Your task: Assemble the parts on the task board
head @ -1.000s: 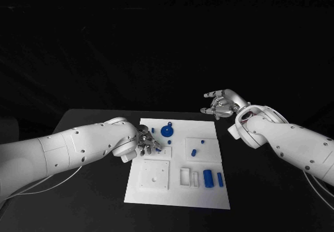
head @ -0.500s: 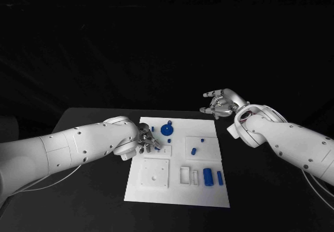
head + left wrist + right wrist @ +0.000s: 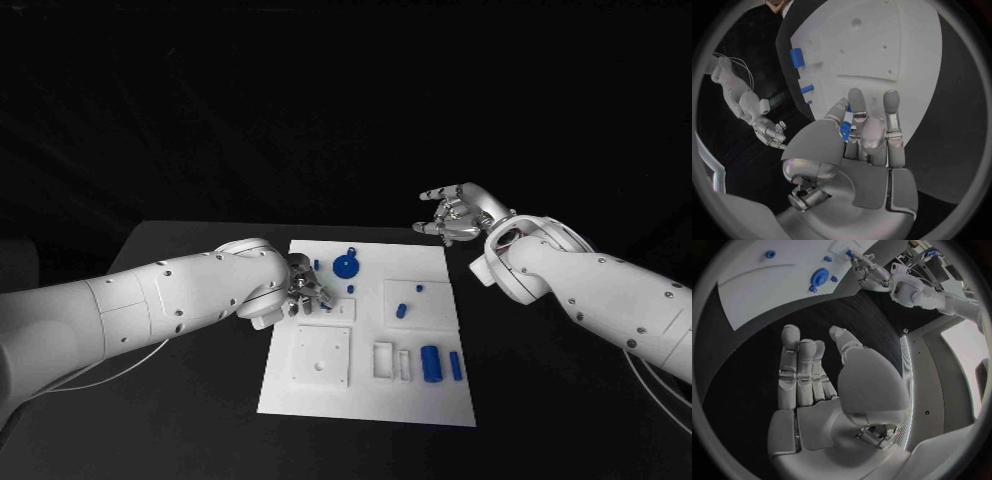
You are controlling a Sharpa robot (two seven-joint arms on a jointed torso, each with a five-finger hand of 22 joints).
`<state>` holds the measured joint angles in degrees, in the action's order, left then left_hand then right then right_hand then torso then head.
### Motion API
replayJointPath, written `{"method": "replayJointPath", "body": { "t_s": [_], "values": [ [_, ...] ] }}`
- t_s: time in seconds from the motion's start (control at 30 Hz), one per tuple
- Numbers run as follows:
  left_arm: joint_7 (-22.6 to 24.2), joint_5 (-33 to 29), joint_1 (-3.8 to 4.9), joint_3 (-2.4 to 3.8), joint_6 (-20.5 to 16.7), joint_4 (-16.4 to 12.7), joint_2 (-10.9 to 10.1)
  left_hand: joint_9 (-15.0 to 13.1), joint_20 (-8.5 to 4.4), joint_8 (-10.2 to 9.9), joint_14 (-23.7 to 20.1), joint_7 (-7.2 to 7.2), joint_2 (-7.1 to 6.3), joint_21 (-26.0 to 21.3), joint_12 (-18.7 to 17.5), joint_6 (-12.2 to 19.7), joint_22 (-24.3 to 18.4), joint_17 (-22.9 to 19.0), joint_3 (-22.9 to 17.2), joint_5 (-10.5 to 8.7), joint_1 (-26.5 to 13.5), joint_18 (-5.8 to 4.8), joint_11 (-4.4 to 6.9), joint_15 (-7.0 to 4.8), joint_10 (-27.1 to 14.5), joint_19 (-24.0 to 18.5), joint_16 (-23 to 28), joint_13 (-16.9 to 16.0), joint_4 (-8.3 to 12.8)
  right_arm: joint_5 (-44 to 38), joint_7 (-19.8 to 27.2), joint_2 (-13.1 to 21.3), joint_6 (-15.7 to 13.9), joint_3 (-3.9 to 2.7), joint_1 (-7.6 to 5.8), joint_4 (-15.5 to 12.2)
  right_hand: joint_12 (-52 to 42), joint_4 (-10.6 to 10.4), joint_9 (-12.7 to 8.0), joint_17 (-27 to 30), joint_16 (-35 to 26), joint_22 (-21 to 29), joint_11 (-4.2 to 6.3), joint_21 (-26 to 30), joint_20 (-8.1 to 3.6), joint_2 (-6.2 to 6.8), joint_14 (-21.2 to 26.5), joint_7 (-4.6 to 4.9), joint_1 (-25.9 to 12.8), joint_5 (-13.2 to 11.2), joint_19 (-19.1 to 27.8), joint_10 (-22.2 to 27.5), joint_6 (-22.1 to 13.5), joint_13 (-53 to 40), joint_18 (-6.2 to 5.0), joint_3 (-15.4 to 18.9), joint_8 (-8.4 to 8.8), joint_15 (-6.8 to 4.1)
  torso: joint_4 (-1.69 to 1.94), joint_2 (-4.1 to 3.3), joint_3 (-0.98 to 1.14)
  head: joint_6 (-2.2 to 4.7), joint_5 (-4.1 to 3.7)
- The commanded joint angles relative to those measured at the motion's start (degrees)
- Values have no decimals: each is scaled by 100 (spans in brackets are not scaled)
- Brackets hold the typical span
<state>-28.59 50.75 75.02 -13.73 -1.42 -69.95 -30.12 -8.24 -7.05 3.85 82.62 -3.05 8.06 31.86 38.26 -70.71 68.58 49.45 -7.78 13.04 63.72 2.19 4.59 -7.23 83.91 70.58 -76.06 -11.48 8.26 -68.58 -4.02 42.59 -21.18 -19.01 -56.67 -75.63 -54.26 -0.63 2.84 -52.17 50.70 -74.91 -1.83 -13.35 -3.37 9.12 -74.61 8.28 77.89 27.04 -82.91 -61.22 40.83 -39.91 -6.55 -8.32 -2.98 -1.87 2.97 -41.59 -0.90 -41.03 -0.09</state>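
Note:
The white task board (image 3: 433, 400) lies in the middle of the black table. My left hand (image 3: 303, 290) hovers low over the board's left side, pinching a small blue part (image 3: 844, 131) between thumb and fingers. A round blue part (image 3: 346, 267) stands just beyond that hand. Two small blue pegs (image 3: 402, 312) sit right of it, and two blue cylinders (image 3: 431, 365) lie near the board's right front. My right hand (image 3: 459, 213) is raised beyond the board's far right corner, with fingers spread and an empty palm (image 3: 817, 405).
A raised white square plate (image 3: 320, 360) and a small white rectangular frame (image 3: 387, 362) occupy the board's front half. Black table (image 3: 188, 400) extends on both sides of the board. In the right wrist view, the board (image 3: 761, 285) lies off beyond the fingertips.

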Motion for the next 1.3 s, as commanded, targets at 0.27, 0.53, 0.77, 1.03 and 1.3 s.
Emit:
{"method": "replayJointPath", "body": {
  "t_s": [0.27, 0.53, 0.77, 1.03, 1.3],
  "values": [
    [-18, -39, -21, 3, 76, 23, 52, -4562, -5, 25, 0, 659, 44, -101, -19, -1186, 108, -35, -25, 17, 9, -33, 45, -2, 293, 70, 5, 13, 18, 17, 9, -10, 79, -4, 8, 8, -8, 35, 6, 10, 38, -122, 22, -15, 2, -6, 20, -3, -68, 48, -17, 40, -3, 11, -73, -14, 9, -39, 0, 0, 4, -56, -19],
    [-41, -47, -25, 3, 96, 39, 59, -4571, -3, 30, -2, 660, 44, -202, -8, -1184, 249, -70, -24, 41, 12, -31, 45, -4, 293, 109, -2, 16, 10, 17, 7, -20, 95, -4, 15, 13, -2, 47, 6, 11, 36, -120, 23, -7, 1, 0, 22, -2, -80, 138, -13, 45, -6, 16, -73, -40, 8, -40, 6, 7, 2, -80, -20],
    [-73, -48, -25, 3, 208, 55, 57, -4577, -5, 30, 0, 660, 50, -264, -3, -1182, 329, -76, -42, 64, -2, -33, 46, -5, 293, 132, -12, 15, 16, 17, 7, -21, 103, -4, 20, 16, -1, 50, 7, 11, 35, -120, 24, -5, 1, 0, 22, -2, -80, 150, -12, 44, -5, 17, -73, -45, 8, -40, 5, 6, 0, -102, -20],
    [-101, -48, -27, 3, 299, 59, 48, -4585, -11, 30, -3, 660, 56, -361, 0, -1183, 436, -81, -60, 92, -16, -44, 46, -5, 293, 168, -24, 14, 29, 17, 10, -27, 107, -4, 34, 23, 1, 55, 6, 11, 36, -122, 23, -15, 0, 0, 22, -2, -93, 161, -13, 44, -9, 19, -71, -54, 9, -41, 7, 5, 0, -108, -16],
    [-110, -48, -31, 4, 342, 60, 47, -4595, -6, 31, -2, 660, 64, -421, 12, -1186, 497, -71, -73, 119, -39, -41, 47, -4, 293, 190, -36, 10, 38, 17, 11, -31, 109, -4, 42, 24, 1, 55, 6, 11, 36, -122, 23, -15, 0, 0, 22, -2, -93, 161, -13, 44, -9, 19, -71, -54, 9, -41, 6, 7, -2, -121, -9]
  ]
}}
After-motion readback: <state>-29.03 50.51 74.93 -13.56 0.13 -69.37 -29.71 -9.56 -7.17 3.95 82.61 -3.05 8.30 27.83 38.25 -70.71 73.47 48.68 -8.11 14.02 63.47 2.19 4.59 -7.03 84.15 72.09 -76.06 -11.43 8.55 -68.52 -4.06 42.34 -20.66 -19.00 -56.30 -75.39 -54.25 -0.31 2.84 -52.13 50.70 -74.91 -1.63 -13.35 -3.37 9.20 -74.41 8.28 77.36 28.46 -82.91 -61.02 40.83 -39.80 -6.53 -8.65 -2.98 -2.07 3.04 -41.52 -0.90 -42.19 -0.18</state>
